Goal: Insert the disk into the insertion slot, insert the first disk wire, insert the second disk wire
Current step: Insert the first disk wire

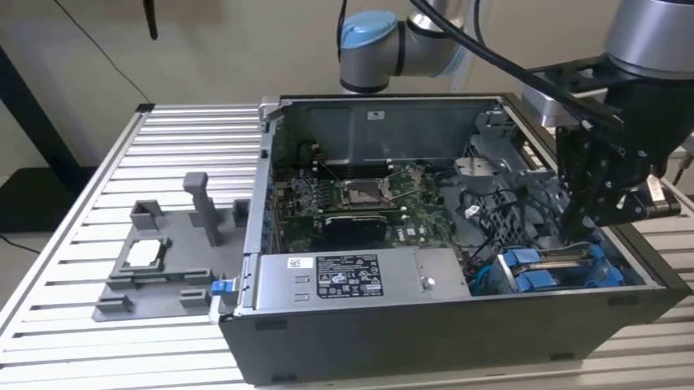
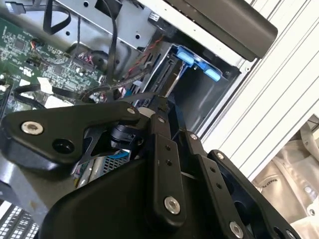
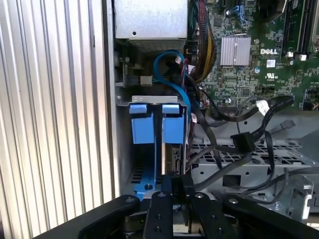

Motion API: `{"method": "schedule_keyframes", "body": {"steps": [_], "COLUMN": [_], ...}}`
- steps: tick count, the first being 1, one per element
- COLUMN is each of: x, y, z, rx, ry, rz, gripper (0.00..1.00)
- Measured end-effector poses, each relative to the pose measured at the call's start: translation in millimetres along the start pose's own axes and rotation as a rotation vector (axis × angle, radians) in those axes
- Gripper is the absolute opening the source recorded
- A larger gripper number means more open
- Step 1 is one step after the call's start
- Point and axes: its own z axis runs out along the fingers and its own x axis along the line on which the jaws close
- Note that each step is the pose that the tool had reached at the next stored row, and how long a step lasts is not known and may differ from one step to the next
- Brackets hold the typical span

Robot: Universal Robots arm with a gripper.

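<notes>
Where the gripper is, exterior view: the gripper [image 1: 586,234] hangs from the black arm and reaches down into the open computer case [image 1: 456,341], in the near corner on the exterior view's right.
Disk, exterior view: the disk [image 1: 564,260] stands on its thin edge in the insertion slot [image 1: 620,275], right under the gripper, with blue bits at both ends.
Other things, exterior view: the grey power box [image 1: 336,276] lies in the case, on the exterior view's left of the slot. The green board [image 1: 375,199] lies behind the box. A grey tray [image 1: 162,276] sits on the ribbed table [image 1: 65,325], outside the case and well apart from the gripper.
Fingers, second wrist view: the black fingers [image 2: 160,124] come close together and pinch the plug of a black wire at the near end of the disk [image 2: 172,82].
Disk, second wrist view: its silver edge runs from the fingertips into the slot, and the blue tabs [image 2: 192,57] sit at its far end.
Slot, second wrist view: a grey metal wall [image 2: 209,99] stands just beside the disk. I cannot tell how deep the disk sits.
Fingers, first wrist view: the fingers [image 3: 167,181] squeeze the black wire's plug at the end of the disk [image 3: 172,149].
Slot, first wrist view: its grey metal rim [image 3: 149,100] lies just past the two blue tabs.
Wires, first wrist view: black wires [image 3: 244,144] with plugs lie loose on the holed grey metal beside the slot, but one runs to the fingertips at the disk's end. A blue cable [image 3: 169,67] curls between the slot and the power box.
</notes>
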Motion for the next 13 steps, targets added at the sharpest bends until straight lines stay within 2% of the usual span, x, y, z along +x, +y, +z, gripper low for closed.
{"method": "schedule_keyframes", "body": {"steps": [2,3,4,7,9,10,13], "x": [1.4,2.0,2.4,3.3,4.0,4.4,6.1], "y": [0.0,-0.7,-1.9,-6.4,-7.4,-7.7,-9.5], "z": [0.1,0.5,1.3,4.6,5.9,6.2,7.3], "rx": [-0.0293,-0.0380,-0.0414,-0.0424,-0.0477,-0.0537,-0.0802], "ry": [-0.0007,-0.0030,-0.0069,-0.0209,-0.0271,-0.0289,-0.0348], "rz": [0.000,0.000,0.000,0.001,0.002,0.002,0.002], "gripper": [0.19,0.19,0.19,0.19,0.19,0.19,0.19]}}
